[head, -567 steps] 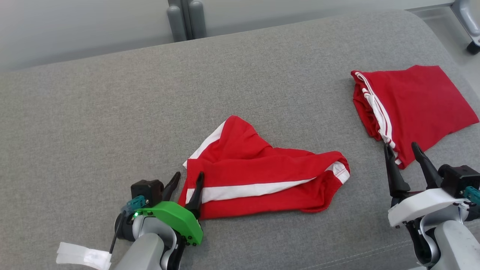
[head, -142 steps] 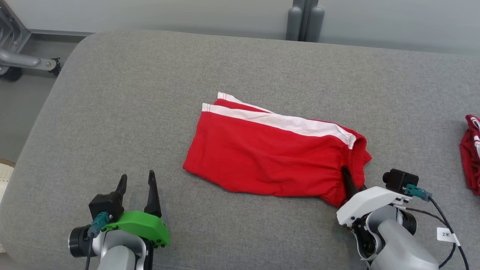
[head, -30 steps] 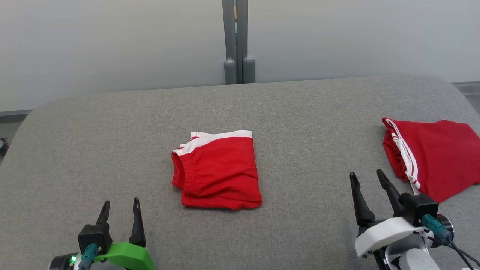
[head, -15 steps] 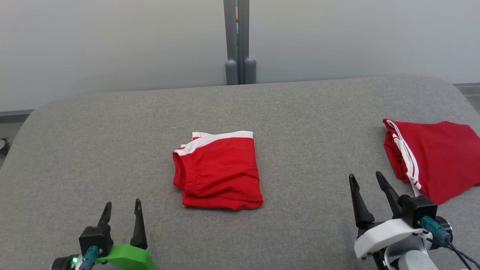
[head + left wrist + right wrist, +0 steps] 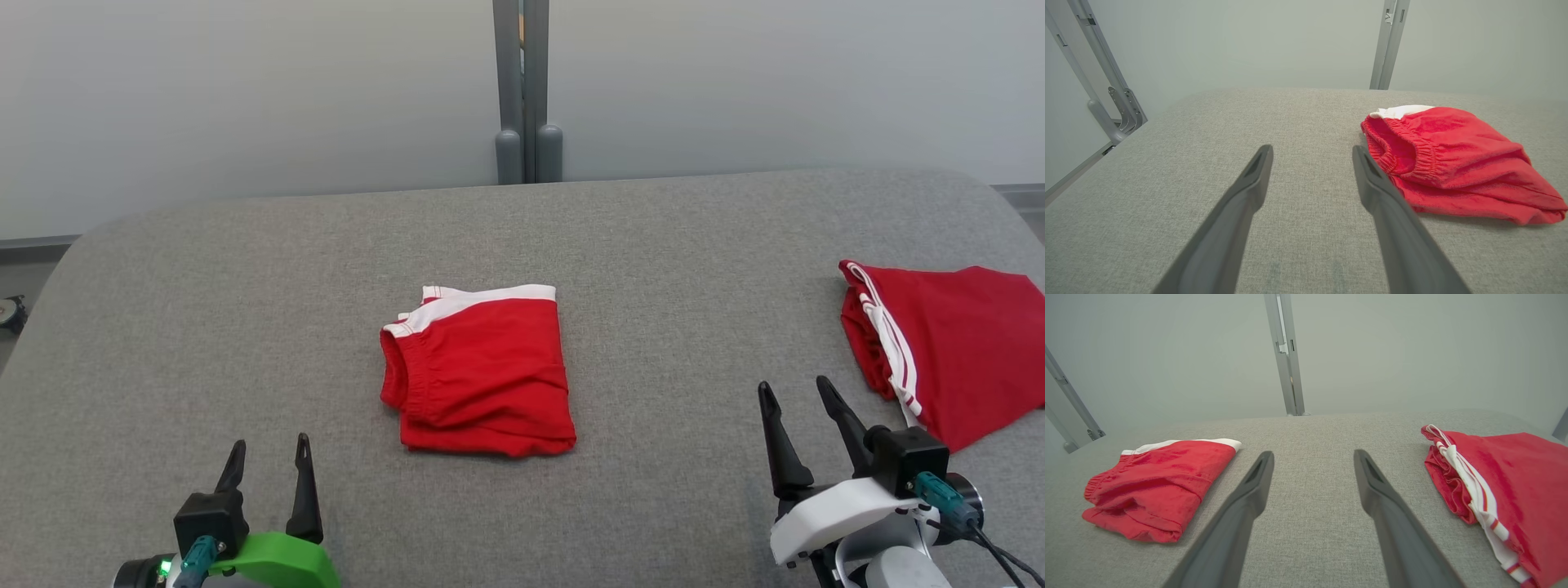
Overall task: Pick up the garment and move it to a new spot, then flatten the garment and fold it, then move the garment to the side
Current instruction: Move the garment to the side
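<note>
**Surface** [image 5: 245, 286] [image 5: 1208, 122] [image 5: 1314, 428]: grey woven upholstery, padded, with rounded far corners. It spans the head view from side to side and carries both pieces of clothing.

**Wall** [image 5: 245, 98]: pale and plain, rising behind the far edge of the surface.

**Striped garment** [image 5: 955, 351] [image 5: 1506, 473]: red cloth with narrow white stripes along its gathered left edge. It lies loosely flat at the right end of the surface, well apart from the folded garment. It is near the right gripper, to that gripper's right, and apart from it.

**Folded garment** [image 5: 482, 376] [image 5: 1453, 163] [image 5: 1155, 482]: red with a white band along its far edge, folded into a compact rectangle. The elastic waistband faces the robot's left. It lies in the middle of the surface, between the two grippers from side to side and farther from the robot than either. Neither gripper touches it.

**Post** [image 5: 527, 90] [image 5: 1388, 41] [image 5: 1286, 355]: a grey upright against the wall, behind the far edge and roughly in line with the folded garment.

**Right gripper** [image 5: 792, 384] [image 5: 1313, 453]: white housing and two long dark fingers, at the lower right of the head view. Jaws released and spread wide, with nothing between them. It is over bare upholstery between the two pieces of clothing.

**Left gripper** [image 5: 270, 442] [image 5: 1311, 149]: green housing, at the lower left of the head view. Jaws released and empty. The fingers point across bare upholstery, and in its wrist view the folded garment lies to their right.
</note>
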Tool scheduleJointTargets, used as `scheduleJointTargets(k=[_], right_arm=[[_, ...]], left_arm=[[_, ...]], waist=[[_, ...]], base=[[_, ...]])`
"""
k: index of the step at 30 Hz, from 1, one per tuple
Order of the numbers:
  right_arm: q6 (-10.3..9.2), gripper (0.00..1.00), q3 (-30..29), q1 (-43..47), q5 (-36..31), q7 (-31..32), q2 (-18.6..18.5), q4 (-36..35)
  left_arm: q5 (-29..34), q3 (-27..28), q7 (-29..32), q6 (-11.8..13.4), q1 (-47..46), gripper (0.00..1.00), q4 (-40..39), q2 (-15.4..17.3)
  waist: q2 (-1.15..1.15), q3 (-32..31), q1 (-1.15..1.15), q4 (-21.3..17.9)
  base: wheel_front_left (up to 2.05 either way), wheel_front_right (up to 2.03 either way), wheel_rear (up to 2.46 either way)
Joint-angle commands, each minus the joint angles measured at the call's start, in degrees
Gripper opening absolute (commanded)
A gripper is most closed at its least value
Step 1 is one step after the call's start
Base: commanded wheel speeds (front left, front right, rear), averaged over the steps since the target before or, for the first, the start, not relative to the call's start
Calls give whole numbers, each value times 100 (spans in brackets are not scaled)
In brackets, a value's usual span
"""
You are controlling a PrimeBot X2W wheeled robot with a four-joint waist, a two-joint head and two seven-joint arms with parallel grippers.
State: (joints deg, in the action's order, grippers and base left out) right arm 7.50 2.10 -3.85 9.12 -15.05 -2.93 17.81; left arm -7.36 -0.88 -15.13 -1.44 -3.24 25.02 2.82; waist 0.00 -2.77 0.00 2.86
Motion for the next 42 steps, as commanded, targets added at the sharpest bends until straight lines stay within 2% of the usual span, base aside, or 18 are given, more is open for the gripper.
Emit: scheduleJointTargets(k=[1,11,21,30,36,42], right_arm=[[-4,100,-13,22,-4,-14,-8,14],[-4,100,65,-42,70,-14,-6,50],[-4,100,322,-294,297,-14,-8,410],[-3,100,363,-1052,543,-14,-121,1264],[-3,100,532,-1593,756,-14,-293,1912],[-4,100,861,-2073,1338,-14,-378,2660]], left_arm=[[-19,-3,6,18,61,100,-8,21],[-86,-103,6,42,20,100,-68,21],[-101,-390,5,5,-93,100,-153,20],[-272,-790,6,40,-338,100,-319,16],[-409,-1006,6,106,-472,100,-355,16],[-484,-1123,5,178,-533,100,-402,16]], waist=[[0,4,0,9],[0,95,0,205],[0,353,0,987],[0,989,0,1838],[0,1305,0,2214],[0,1463,0,2496]], base=[[0,0,0],[0,0,0],[0,0,0],[0,0,0],[0,0,0],[0,0,0]])
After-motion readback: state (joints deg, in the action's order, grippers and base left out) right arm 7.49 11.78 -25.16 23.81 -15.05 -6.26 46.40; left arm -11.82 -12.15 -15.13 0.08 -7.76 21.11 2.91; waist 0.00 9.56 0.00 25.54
